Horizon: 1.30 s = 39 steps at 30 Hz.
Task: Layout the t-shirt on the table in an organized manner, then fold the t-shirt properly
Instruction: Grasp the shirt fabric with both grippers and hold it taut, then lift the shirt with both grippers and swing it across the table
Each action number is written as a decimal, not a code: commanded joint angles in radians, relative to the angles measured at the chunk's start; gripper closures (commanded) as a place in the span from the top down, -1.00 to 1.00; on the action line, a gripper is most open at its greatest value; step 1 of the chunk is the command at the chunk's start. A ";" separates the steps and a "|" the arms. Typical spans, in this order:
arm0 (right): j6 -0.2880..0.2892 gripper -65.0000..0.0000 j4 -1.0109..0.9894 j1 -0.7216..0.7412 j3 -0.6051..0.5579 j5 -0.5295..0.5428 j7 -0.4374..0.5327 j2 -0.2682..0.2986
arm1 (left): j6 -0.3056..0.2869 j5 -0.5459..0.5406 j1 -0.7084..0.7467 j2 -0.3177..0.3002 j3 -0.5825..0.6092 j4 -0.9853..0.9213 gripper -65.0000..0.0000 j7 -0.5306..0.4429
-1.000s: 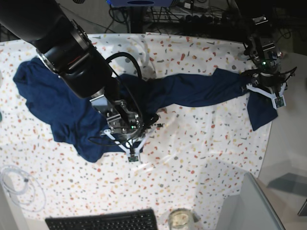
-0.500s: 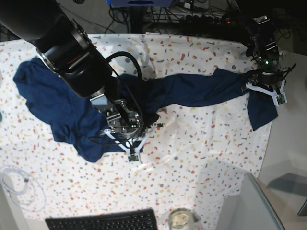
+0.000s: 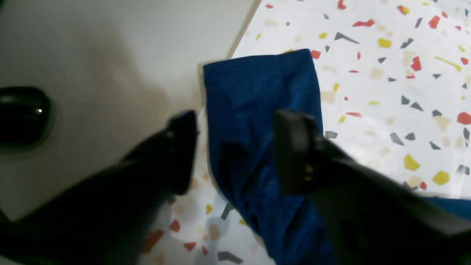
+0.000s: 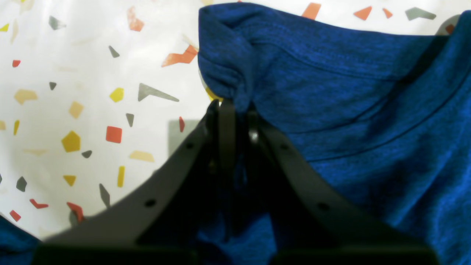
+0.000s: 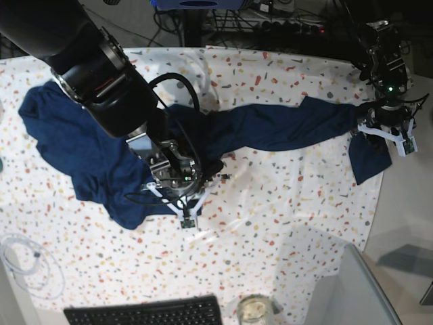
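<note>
Right gripper (image 4: 235,110) pinches a t-shirt (image 5: 257,128) fold mid-tabletop (image 5: 270,223), probably anchoring it for spreading. Left gripper (image 3: 235,147) hovers spread above the cloth draped at the right edge; the shirt lies rumpled across the far half.

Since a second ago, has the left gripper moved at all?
Yes. In the base view the left gripper has shifted outward past the table edge, jaws spreading over the t-shirt.

Navy t-shirt (image 5: 270,128) bunched, stretched across speckled white table (image 5: 291,223)
</note>
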 commanded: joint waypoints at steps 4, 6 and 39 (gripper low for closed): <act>-0.001 -1.00 0.013 0.020 -0.001 0.000 -0.001 -0.007 | 0.006 -0.004 -0.004 -0.014 0.000 0.011 0.74 -0.019; 0.000 -1.00 0.013 0.020 -0.001 0.000 -0.001 -0.007 | 0.006 -0.004 -0.015 -0.014 0.000 0.003 0.83 -0.019; 0.000 -1.00 0.432 0.167 0.003 0.000 -0.205 0.075 | 0.007 0.006 -0.308 -0.133 0.095 -0.144 -1.00 0.195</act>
